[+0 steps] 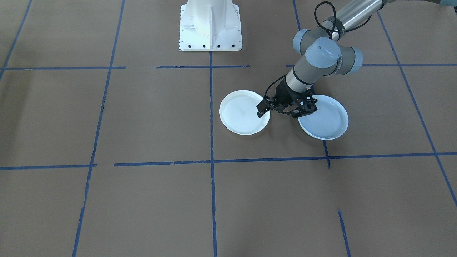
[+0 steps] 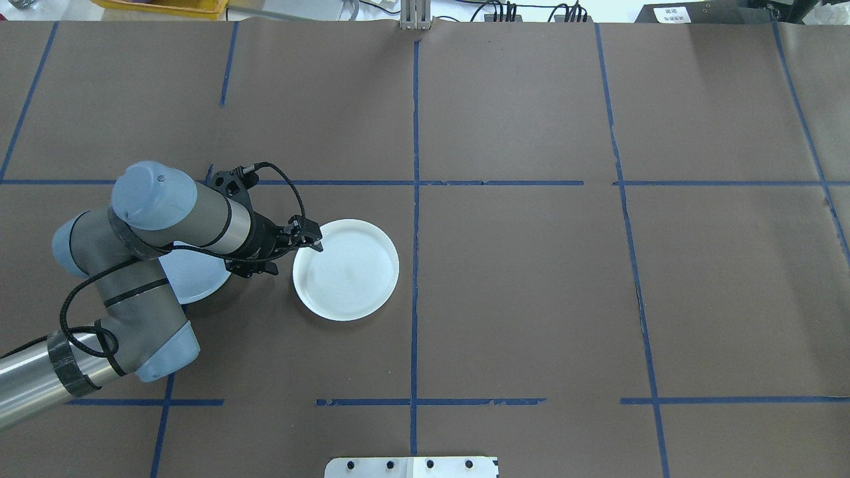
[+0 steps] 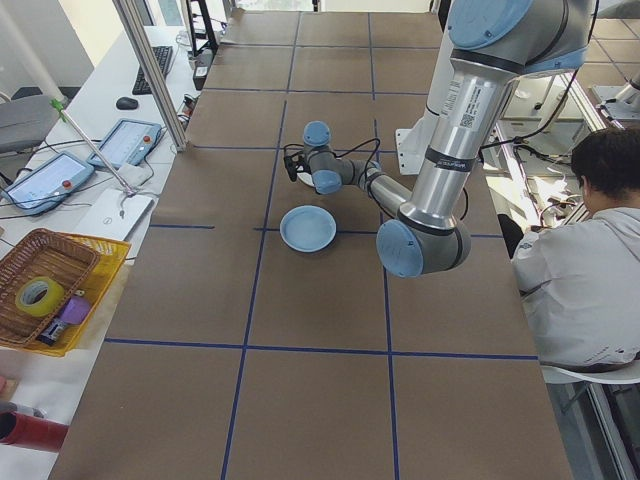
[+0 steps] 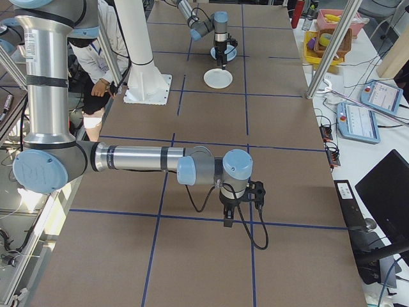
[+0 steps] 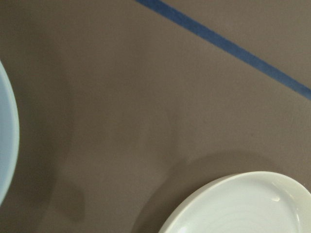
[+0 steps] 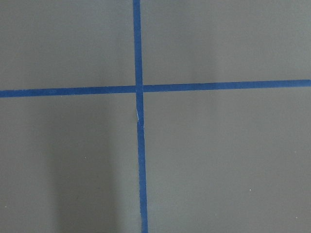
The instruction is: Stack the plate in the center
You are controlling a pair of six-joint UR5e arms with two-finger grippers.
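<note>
The pale-blue smooth plate (image 1: 326,123) lies flat on the brown table, and my left arm partly covers it in the overhead view (image 2: 192,282). A brighter white plate (image 1: 242,114) lies beside it, a small gap apart. My left gripper (image 1: 261,110) reaches low and tilted over that gap. Its fingers are spread open at the white plate's (image 2: 348,272) rim on the side facing the blue plate. The left wrist view shows the white rim (image 5: 243,208) and a sliver of blue plate (image 5: 6,141), but no fingers. My right gripper (image 4: 225,220) hangs over a tape crossing far away, and I cannot tell its state.
The robot base (image 1: 210,26) stands behind the plates. Blue tape lines (image 2: 415,199) divide the table into squares. A person (image 3: 580,260) sits beside the table's robot side. A yellow tray with a basket (image 3: 50,285) and tablets (image 3: 125,140) lie off the far edge.
</note>
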